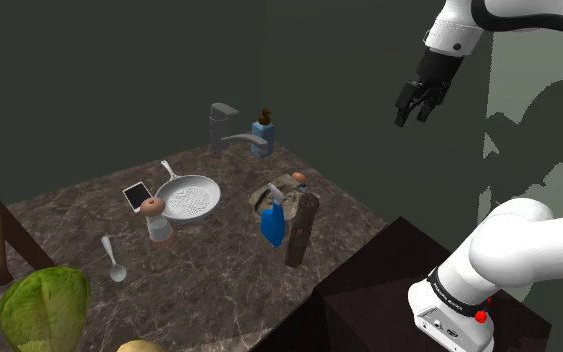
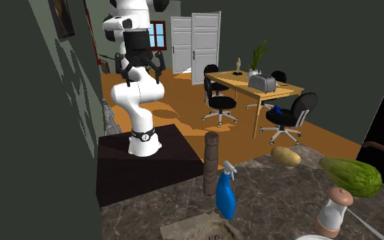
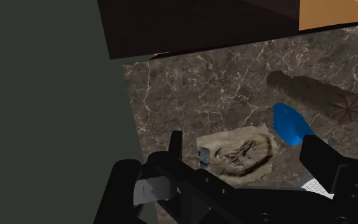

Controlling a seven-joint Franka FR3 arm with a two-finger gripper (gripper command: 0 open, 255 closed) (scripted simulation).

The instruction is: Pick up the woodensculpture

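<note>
While the pincer (image 1: 416,112) hangs high above the worktop (image 1: 209,270), spread wide and empty, the carved dark brown sculpture stands untouched; approach and grasp remain.

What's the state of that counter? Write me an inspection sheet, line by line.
Surface: dark marble counter, crowded.
Job's things: sculpture, a tall dark brown carved post, standing beside the blue spray bottle; untouched.
Clutter: flat tan slab, white strainer, spoon, shaker, cabbage, soap bottle, faucet.
Grippers: end effector open, empty, high above the counter.
Cables: nothing seen.
Surroundings: dark wall; dining table, office chairs, white doors.
</note>
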